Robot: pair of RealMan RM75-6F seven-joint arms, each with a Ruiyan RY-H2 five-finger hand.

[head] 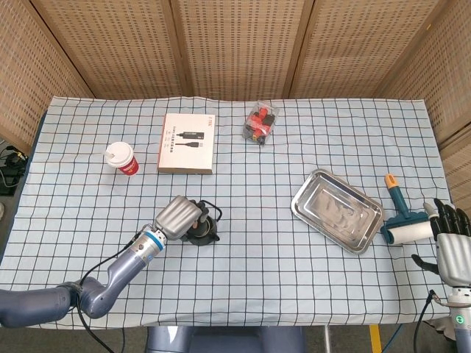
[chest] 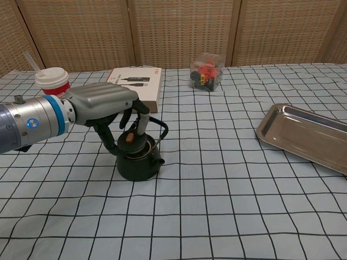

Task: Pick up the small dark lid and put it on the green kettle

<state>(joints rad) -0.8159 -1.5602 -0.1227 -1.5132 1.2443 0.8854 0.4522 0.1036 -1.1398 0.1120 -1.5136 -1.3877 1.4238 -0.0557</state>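
Observation:
The dark green kettle (chest: 140,165) stands on the checked cloth, left of centre, its wire handle (chest: 160,125) raised behind it. My left hand (chest: 108,108) is over it and holds the small dark lid (chest: 130,144) by its rim, right at the kettle's mouth. The lid's brown knob (chest: 128,138) faces up. In the head view the left hand (head: 179,216) covers most of the kettle (head: 203,234), and the lid is hidden there. My right hand (head: 450,246) hangs off the table's right edge, fingers apart, holding nothing.
A red paper cup (head: 121,158) and a white box (head: 188,143) lie beyond the kettle. A clear box of small parts (head: 260,122) is at the back. A metal tray (head: 337,209) and a lint roller (head: 399,218) lie on the right.

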